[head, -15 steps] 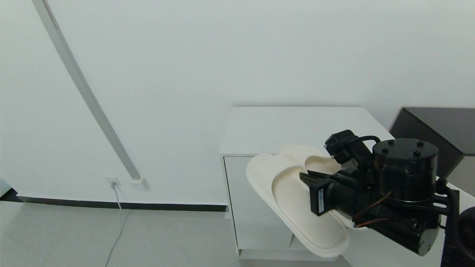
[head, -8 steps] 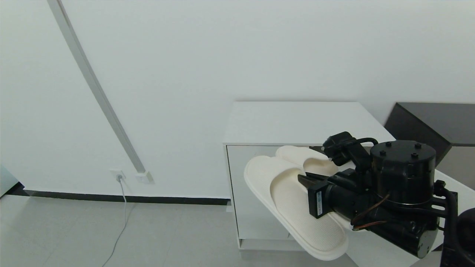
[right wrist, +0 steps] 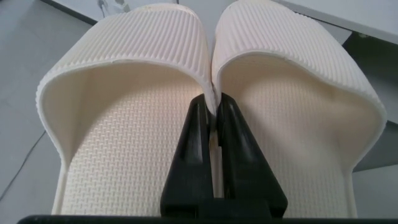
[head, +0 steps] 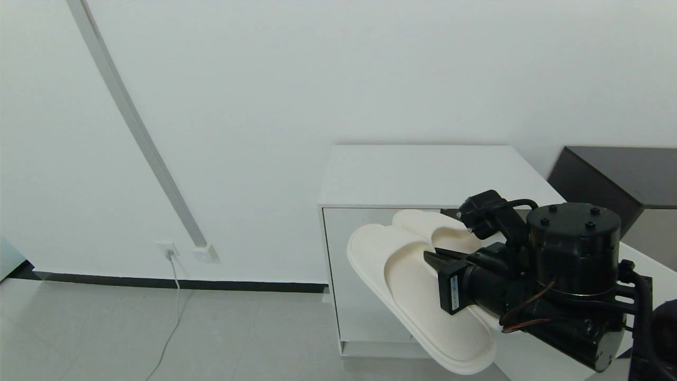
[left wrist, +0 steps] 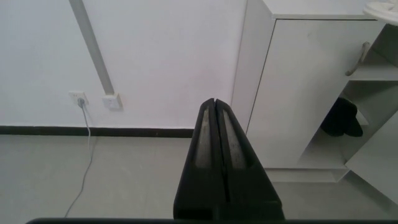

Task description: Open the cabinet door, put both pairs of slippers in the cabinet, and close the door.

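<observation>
Evidently the cream pair is on its way in. The right fingers (right wrist: 205,115) are pinching the cream slippers (right wrist: 124,124) by their two inner side walls. Both shoes hang as one bundle, with the toes pointing away past the fingertips. Ahead of those fingers and a little lower stands the white cabinet (head: 418,172). The left wrist view shows its inside standing open, with a shelf (left wrist: 376,73) and a dark pair (left wrist: 342,118) already lying on the level beneath it. The left fingers (left wrist: 210,124) are pressed together on nothing, held low, with the cabinet front ahead of them and off to one side.

To do this step well, I would keep the pinch firm. Only a thin strip of soft wall is held, so the long soles could swing or slip free. Bring the toes in first, level with a free space, clearing the door edge and the shelf lip. Push deep enough that the heels sit fully inside before the fingers spread, or the door may catch them at closing. Keep off the dark pair.
</observation>
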Robot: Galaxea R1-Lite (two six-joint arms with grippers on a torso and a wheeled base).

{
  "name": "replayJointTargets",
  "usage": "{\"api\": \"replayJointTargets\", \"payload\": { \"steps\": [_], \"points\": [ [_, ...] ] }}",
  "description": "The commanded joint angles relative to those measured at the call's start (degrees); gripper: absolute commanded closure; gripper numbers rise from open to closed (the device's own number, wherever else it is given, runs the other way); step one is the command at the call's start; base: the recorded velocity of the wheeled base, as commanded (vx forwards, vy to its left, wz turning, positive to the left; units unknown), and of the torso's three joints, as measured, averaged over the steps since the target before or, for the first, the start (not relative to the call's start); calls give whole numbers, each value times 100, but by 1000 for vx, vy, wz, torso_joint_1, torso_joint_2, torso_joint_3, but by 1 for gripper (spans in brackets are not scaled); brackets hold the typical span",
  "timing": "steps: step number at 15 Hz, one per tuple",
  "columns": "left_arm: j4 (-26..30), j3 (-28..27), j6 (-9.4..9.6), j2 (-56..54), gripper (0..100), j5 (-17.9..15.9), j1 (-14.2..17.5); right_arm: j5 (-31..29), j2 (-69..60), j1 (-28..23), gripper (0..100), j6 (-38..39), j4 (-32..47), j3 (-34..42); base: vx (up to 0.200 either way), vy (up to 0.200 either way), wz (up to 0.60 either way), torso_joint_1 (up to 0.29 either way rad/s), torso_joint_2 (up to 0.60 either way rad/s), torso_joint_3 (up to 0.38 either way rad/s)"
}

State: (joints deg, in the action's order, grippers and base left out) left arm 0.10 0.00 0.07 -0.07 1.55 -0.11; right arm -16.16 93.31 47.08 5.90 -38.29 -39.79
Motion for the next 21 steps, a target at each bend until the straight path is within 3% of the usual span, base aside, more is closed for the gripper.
{"api": "replayJointTargets", "payload": {
  "steps": [1, 5, 21],
  "points": [
    [-1, 0, 1, 7, 100, 3, 2, -1, 30, 21, 100, -1, -3, -11, 0, 0, 0, 0, 0, 0],
    [-1, 0, 1, 7, 100, 3, 2, -1, 30, 29, 100, 8, -3, -2, 0, 0, 0, 0, 0, 0],
    [-1, 0, -7, 7, 100, 3, 2, -1, 65, 29, 100, 8, -3, 59, 0, -200, 0, 4, 3, 4]
  ]
}}
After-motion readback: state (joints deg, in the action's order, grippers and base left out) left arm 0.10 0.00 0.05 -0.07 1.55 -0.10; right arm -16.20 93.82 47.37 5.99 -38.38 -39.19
